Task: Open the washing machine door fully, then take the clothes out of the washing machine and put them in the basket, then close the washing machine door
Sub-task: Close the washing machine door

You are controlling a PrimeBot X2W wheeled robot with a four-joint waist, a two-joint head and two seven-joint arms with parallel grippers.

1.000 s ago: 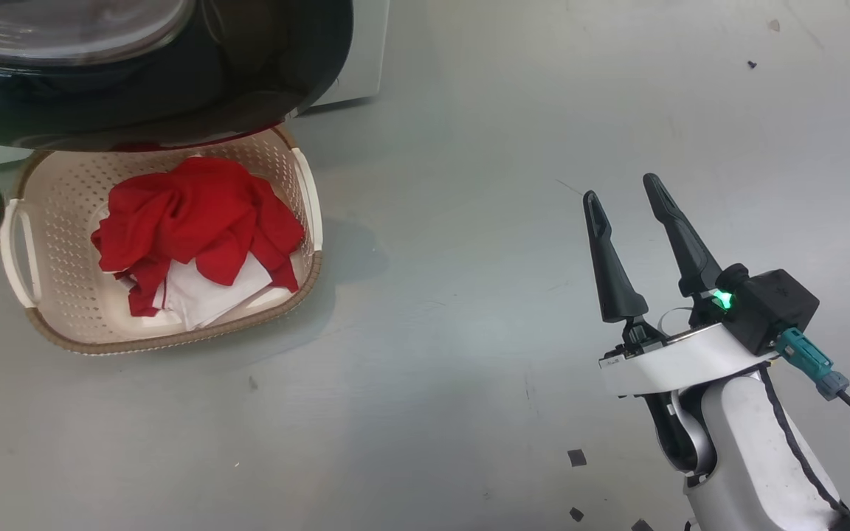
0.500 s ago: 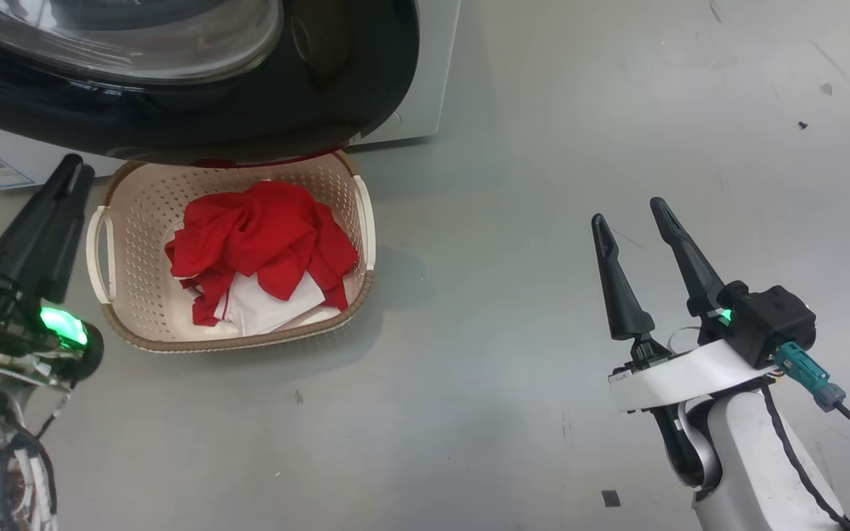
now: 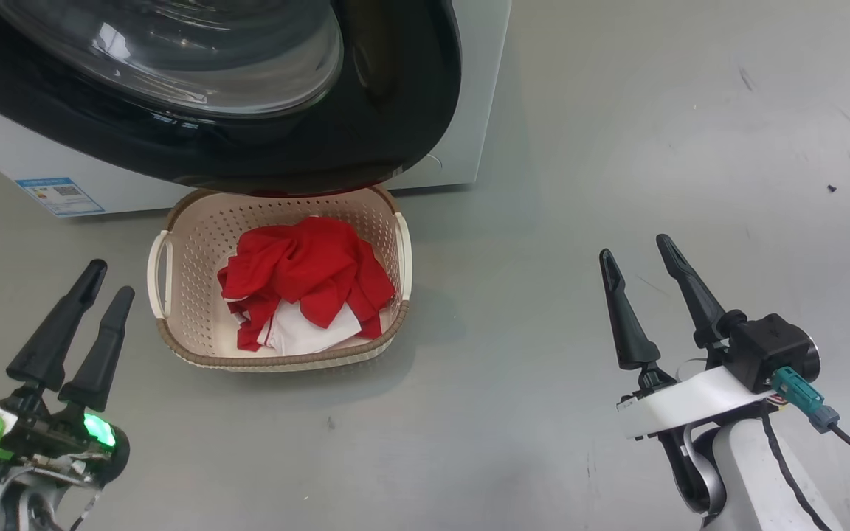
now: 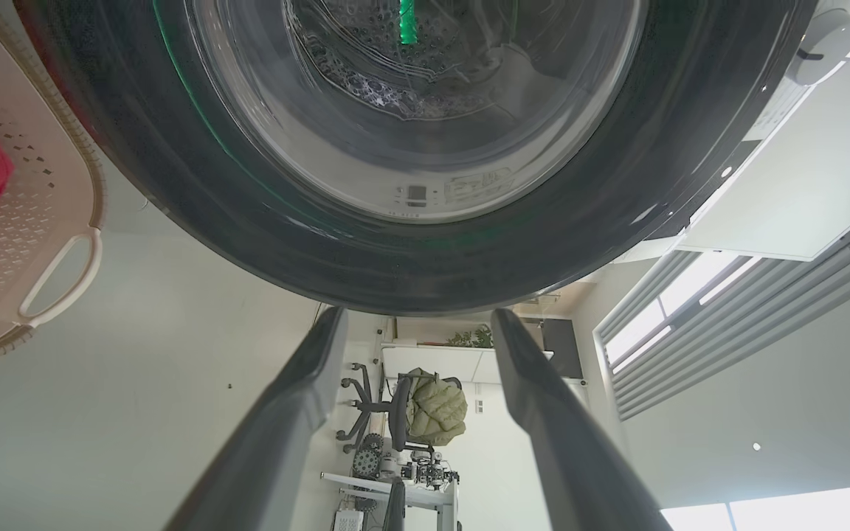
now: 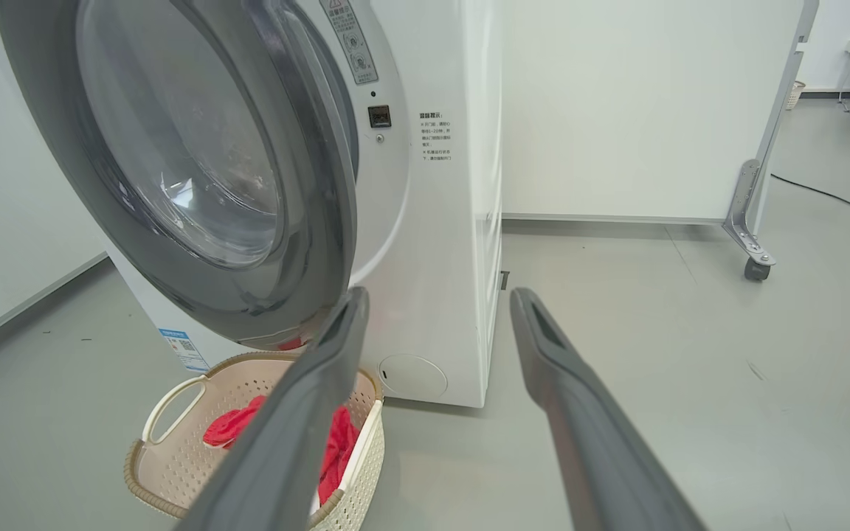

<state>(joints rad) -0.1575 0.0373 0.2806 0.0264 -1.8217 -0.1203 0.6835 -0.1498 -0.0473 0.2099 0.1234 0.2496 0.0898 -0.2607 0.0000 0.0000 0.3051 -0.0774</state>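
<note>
Across the top left of the head view stands the washing machine (image 3: 473, 81), a white front-loader whose body fills the upper left of the right wrist view too. Its washing machine door (image 3: 395, 103), a wide glossy black ring around a bulging clear glass bowl, hangs swung out from the front rather than shut; the right wrist view shows it angled away from the white face. Below it, the grey floor (image 3: 543, 184) spreads over the rest of the frame. Left of centre, the basket (image 3: 277, 363) sits on that floor just in front of the machine, its far rim tucked under the door's lower edge. Inside it lie the clothes (image 3: 307, 269), a crumpled red heap with a white panel showing toward the near side. At lower right, the right gripper (image 3: 635, 247) hovers over bare floor, well apart from the basket, fingers spread with nothing between them. At lower left, the left gripper (image 3: 111, 278) sits near the basket's left handle, fingers parted and empty. A small blue label (image 3: 60, 195) marks the machine's front at the left edge
</note>
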